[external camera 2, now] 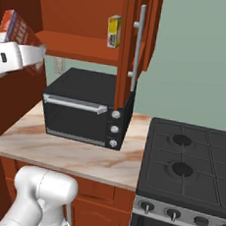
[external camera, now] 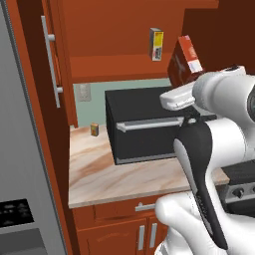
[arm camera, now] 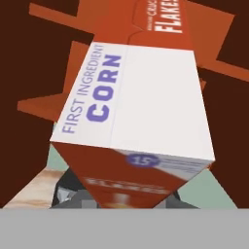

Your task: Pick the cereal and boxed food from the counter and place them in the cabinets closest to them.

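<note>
Nearest the hand camera is the tall red-and-white cardboard cereal box (arm camera: 141,112), its white side panel printed with purple lettering. It runs away from the lens toward the open cabinet, which suggests the two-finger gripper (external camera: 191,84) is clamped on the box's near end. The fingers themselves are partly hidden behind the box. In the left base view the same box sits tilted at the end of the white wrist, held high beside the shelf of the open reddish-brown wooden wall cabinet (external camera: 119,67).

My reading is that the cereal is in mid-carry and the step in hand is stowing it. The next move would need the box pushed over the shelf lip, levelled so it stands, and then released. It must stay clear of the small yellow-and-white food box (external camera: 156,44) standing upright on that shelf, which looks like the boxed food, already placed.

Going from big to small in the room:
- A grey refrigerator (external camera: 20,164) fills the left edge.
- A black gas stove (external camera 2: 188,167) stands on the right.
- The pale marbled stone counter (external camera: 114,179) carries a black toaster oven (external camera 2: 86,107) under the cabinet.
- A tiny yellowish jar (external camera: 94,129) stands by the wall.
- The cabinet door (external camera 2: 131,48), with its long silver bar handle, hangs open above the oven.
</note>
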